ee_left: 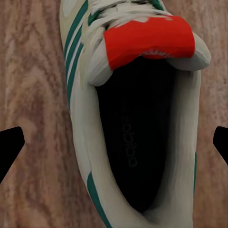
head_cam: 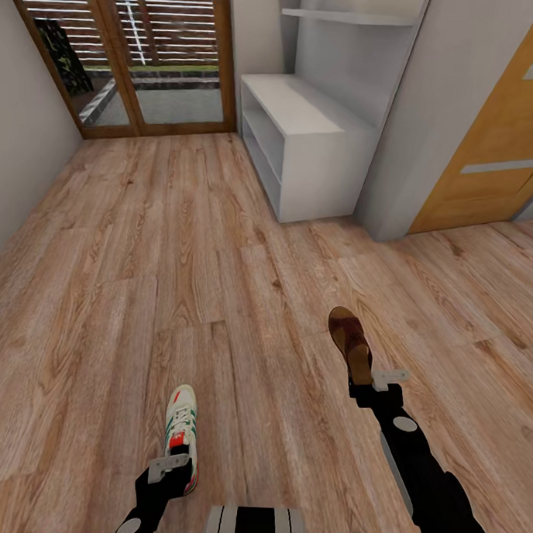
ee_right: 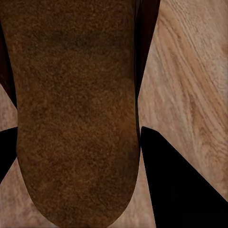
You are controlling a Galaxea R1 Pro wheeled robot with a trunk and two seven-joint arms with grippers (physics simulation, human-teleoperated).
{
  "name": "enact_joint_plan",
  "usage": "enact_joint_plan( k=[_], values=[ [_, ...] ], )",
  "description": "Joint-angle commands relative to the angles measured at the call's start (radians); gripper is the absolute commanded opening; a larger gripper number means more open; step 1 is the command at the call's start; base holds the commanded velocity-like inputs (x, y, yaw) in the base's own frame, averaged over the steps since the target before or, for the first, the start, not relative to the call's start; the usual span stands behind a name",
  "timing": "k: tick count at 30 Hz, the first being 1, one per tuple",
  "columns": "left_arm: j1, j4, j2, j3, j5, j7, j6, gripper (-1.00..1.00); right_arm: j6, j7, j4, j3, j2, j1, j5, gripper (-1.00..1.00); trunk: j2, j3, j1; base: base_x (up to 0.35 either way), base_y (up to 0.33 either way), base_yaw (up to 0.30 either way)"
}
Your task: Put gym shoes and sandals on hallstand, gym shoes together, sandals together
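Two shoes showed in the head view, both over the plank floor (head_cam: 220, 257) in the lower half of the frame. A grey rack (head_cam: 311, 129) stood at upper centre against the wall, its flat top bare, with thin wall shelves (head_cam: 347, 16) above it. A slatted glass door (head_cam: 144, 52) filled the upper left, and an orange door (head_cam: 505, 137) the upper right.

One sneaker (head_cam: 182, 433) lay at lower left, its long axis running up the frame, toe away from the robot and heel at the left gripper (head_cam: 168, 468). One sandal (head_cam: 351, 341) sat right of centre, its length tilted slightly to the upper left, heel end at the right gripper (head_cam: 382, 380).

From the left wrist, the sneaker (ee_left: 137, 123) showed its dark insole, red tongue label and green stripes; the fingers (ee_left: 9, 147) stood wide apart at either edge, clear of the shoe and holding nothing. From the right wrist, the sandal's (ee_right: 76, 109) brown insole lay between the dark fingers (ee_right: 180, 185), which flanked it closely, so that gripper appeared closed on it, though actual contact was hard to confirm.
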Motion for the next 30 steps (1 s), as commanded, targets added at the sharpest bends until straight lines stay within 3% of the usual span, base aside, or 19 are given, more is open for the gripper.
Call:
enact_joint_plan(
  k=[1, 9, 18, 27, 30],
  values=[
    [-0.001, 0.000, -0.001, 0.008, -0.011, 0.000, -0.003, 1.00, 0.007, -0.002, -0.002, 0.001, 0.000, 0.000, 0.008, -1.00, 0.000, -0.001, 0.000, 0.000, 0.000, 0.000],
    [0.000, 0.000, -0.003, 0.006, -0.012, 0.000, -0.004, 1.00, 0.007, -0.002, -0.038, -0.003, -0.002, 0.000, 0.009, -1.00, 0.000, -0.001, 0.000, 0.000, 0.000, 0.000],
    [-0.001, 0.000, -0.004, 0.007, -0.013, 0.000, -0.004, 1.00, 0.009, -0.002, -0.162, -0.001, -0.002, 0.000, 0.008, -1.00, -0.002, -0.032, 0.003, 0.000, 0.000, 0.000],
    [-0.001, 0.000, -0.002, 0.008, -0.014, 0.000, -0.004, 1.00, 0.010, -0.002, -0.178, -0.001, -0.002, 0.000, 0.008, -1.00, -0.002, -0.032, 0.003, 0.000, 0.000, 0.000],
    [-0.001, 0.000, -0.003, 0.008, -0.014, 0.000, -0.004, 1.00, 0.010, -0.002, -0.178, -0.001, -0.002, 0.000, 0.008, -1.00, -0.003, -0.043, 0.005, 0.000, 0.000, 0.000]
  ],
)
